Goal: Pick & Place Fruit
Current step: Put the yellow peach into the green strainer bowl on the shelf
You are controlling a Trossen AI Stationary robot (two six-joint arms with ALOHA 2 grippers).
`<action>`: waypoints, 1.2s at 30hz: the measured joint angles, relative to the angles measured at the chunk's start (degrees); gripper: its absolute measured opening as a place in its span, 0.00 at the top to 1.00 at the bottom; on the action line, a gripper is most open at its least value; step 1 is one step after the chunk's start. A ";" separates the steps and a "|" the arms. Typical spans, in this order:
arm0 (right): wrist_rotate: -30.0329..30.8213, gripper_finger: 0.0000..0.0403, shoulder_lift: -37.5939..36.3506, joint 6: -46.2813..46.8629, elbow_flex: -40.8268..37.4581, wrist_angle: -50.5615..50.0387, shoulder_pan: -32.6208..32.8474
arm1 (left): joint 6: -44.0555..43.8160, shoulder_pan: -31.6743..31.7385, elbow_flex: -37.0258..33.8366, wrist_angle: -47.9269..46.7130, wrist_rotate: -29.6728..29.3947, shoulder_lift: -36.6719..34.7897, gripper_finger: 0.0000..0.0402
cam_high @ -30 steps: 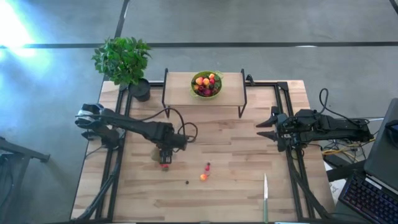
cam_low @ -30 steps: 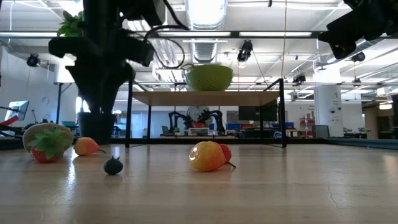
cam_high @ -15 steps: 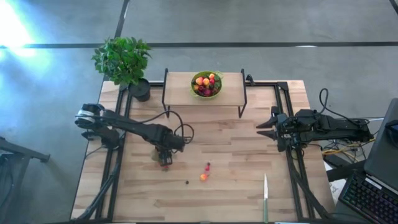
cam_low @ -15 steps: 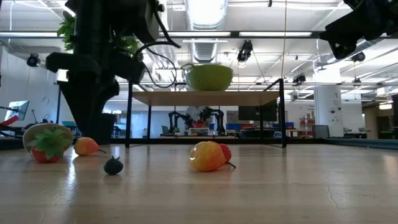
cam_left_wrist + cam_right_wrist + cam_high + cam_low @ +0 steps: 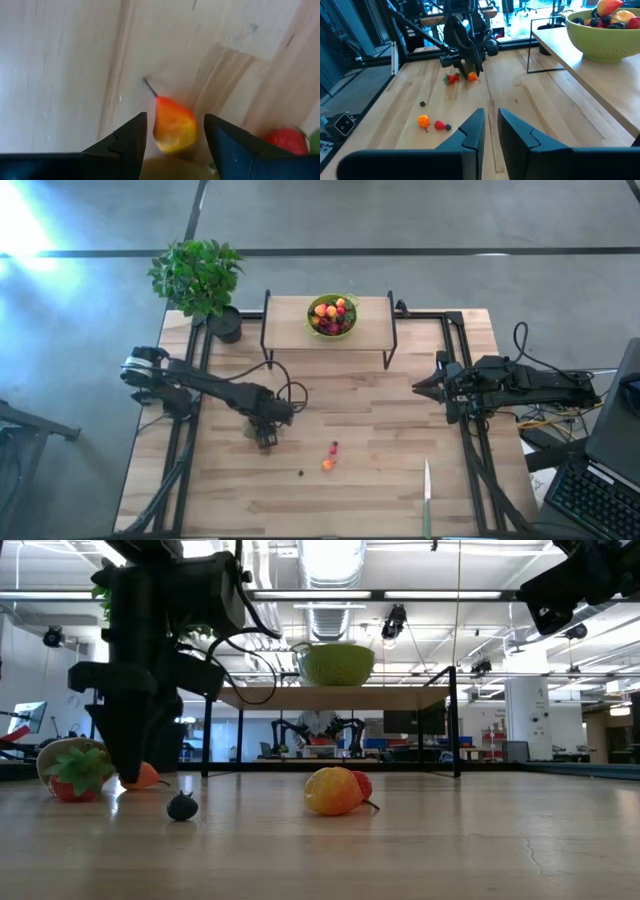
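A small orange-yellow fruit (image 5: 172, 131) lies on the table beside a red strawberry (image 5: 282, 142) and a brown kiwi (image 5: 68, 752). My left gripper (image 5: 175, 117) points straight down over it, open. One finger stands on each side of the fruit, and a thin strip of table shows between fruit and finger. In the high view the left gripper (image 5: 266, 438) is left of the table's middle. My right gripper (image 5: 491, 117) hovers at the table's right edge with its fingers nearly together and nothing between them.
A green bowl (image 5: 333, 315) of fruit stands on a raised shelf (image 5: 375, 330) at the far side. An orange fruit (image 5: 327, 464), a red one (image 5: 335, 447) and a dark berry (image 5: 301, 473) lie mid-table. A knife (image 5: 427, 495) lies near right, a potted plant (image 5: 200, 280) far left.
My left gripper has come down toward the orange-yellow fruit by the kiwi, rolling a little about its own axis, and still stands open. My right gripper has stayed in place, and its fingers have drawn nearly together.
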 joint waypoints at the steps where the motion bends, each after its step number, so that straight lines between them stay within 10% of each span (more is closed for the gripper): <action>1: 0.02 0.89 -0.02 0.00 0.00 0.01 0.00 | 0.20 0.00 -0.42 1.13 -0.20 0.00 0.50; 36: 0.00 0.69 -0.02 0.00 0.00 0.01 0.00 | 0.27 0.11 -3.44 5.35 -0.29 0.02 0.71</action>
